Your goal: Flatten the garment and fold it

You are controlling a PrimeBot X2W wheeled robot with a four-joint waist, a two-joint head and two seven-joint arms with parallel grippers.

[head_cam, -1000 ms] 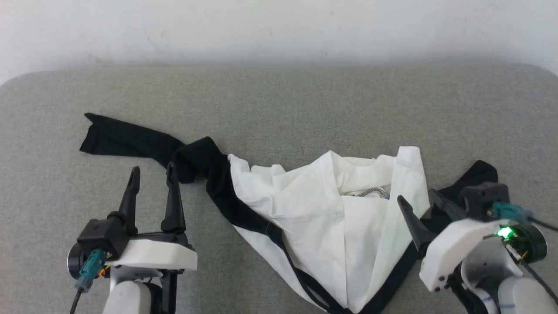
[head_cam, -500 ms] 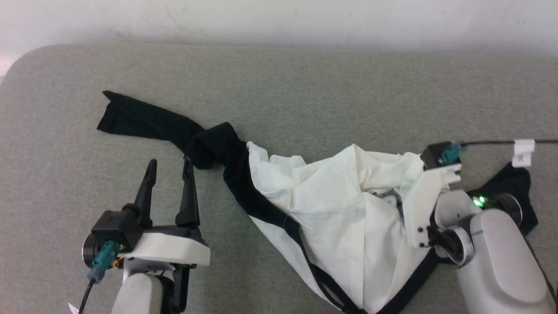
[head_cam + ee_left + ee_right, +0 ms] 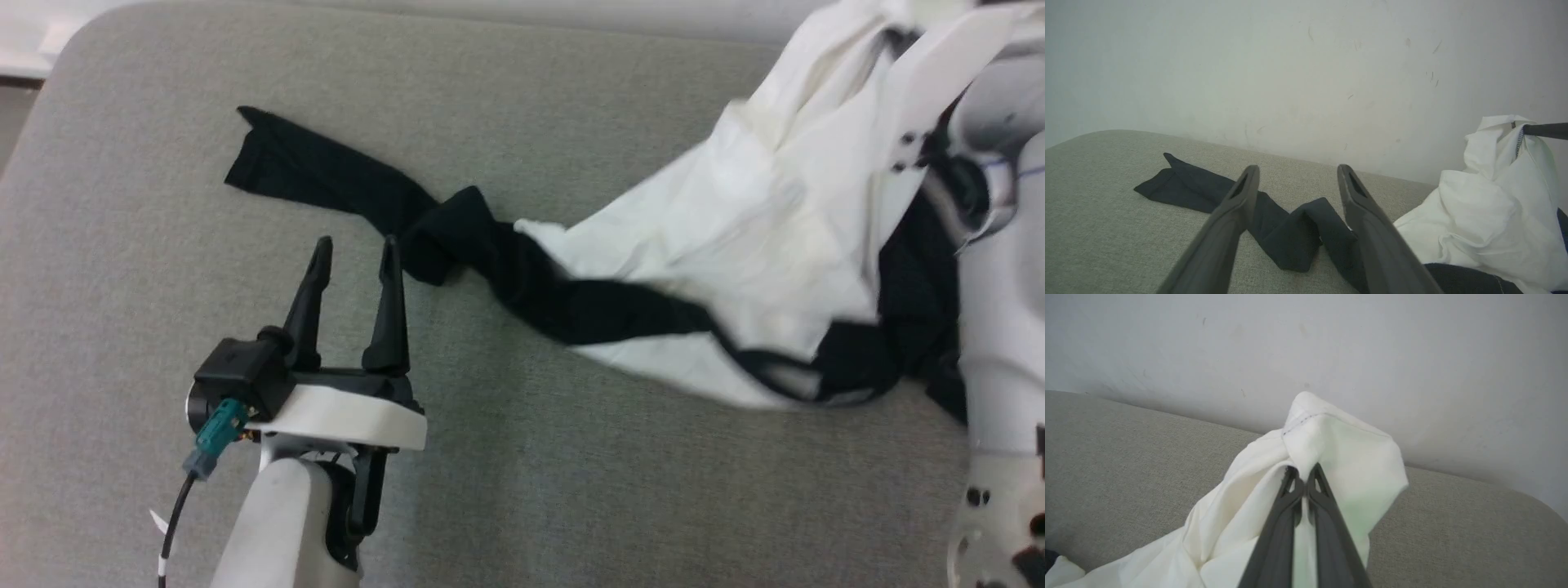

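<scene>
R end effector [image 3: 1302, 473] pinched shut on a white hem corner of the garment [image 3: 759, 229], holding that part up off the grey padded surface [image 3: 571, 490] at far right. Rest of garment trails down-left; one black sleeve [image 3: 326, 175] lies flat. L end effector [image 3: 357, 242] wide open, empty, fingertips just beside the sleeve's bunched bend.
</scene>
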